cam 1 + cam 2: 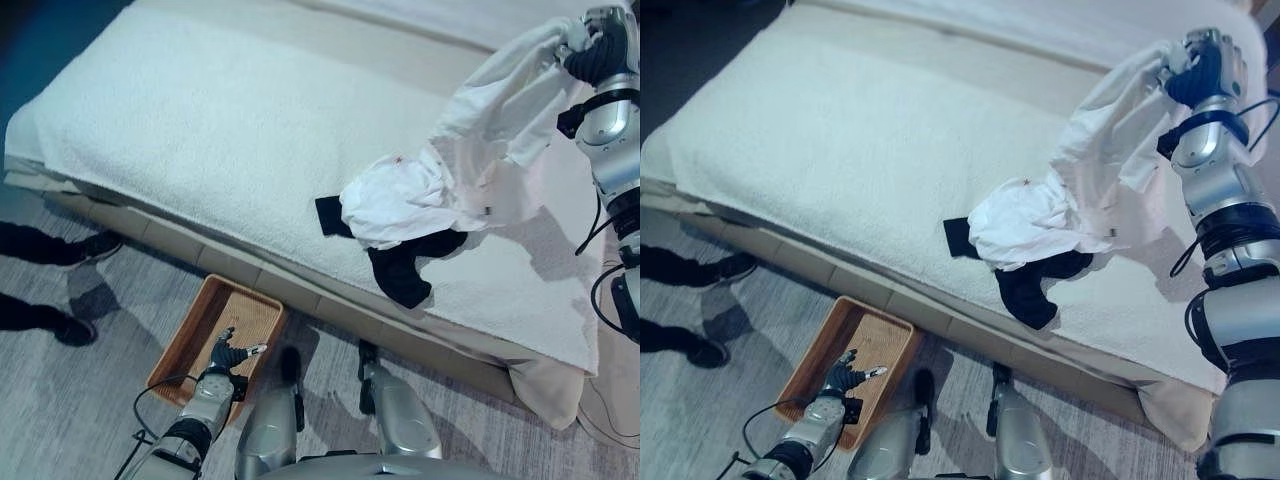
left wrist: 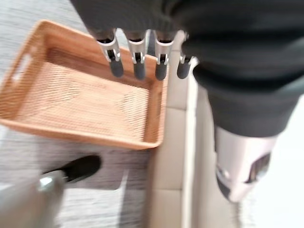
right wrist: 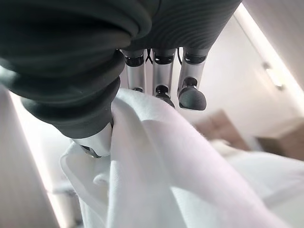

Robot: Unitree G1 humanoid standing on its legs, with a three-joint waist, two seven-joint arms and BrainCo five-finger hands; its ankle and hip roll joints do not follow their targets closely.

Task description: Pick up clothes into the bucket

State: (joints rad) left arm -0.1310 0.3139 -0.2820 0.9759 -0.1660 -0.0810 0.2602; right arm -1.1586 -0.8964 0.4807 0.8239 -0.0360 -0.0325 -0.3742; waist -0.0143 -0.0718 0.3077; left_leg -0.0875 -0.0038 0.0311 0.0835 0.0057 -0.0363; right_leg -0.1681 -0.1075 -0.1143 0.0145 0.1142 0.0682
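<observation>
My right hand (image 1: pixel 1200 65) is clenched on a bunched fold of the white shirt (image 1: pixel 470 150), which hangs below it onto the bed (image 1: pixel 200 130), trailing over dark clothes (image 1: pixel 405 270). It looks soft and light, likely to drag. My left hand (image 1: pixel 230 352) hovers relaxed over the basket (image 2: pixel 85 104).

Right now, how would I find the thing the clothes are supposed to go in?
Start at the big white bed and look down to the grey floor along its near edge. There sits a shallow woven basket, right under the robot's open left hand. It is the only orange-brown thing around, with a handle slot cut in its side.
</observation>
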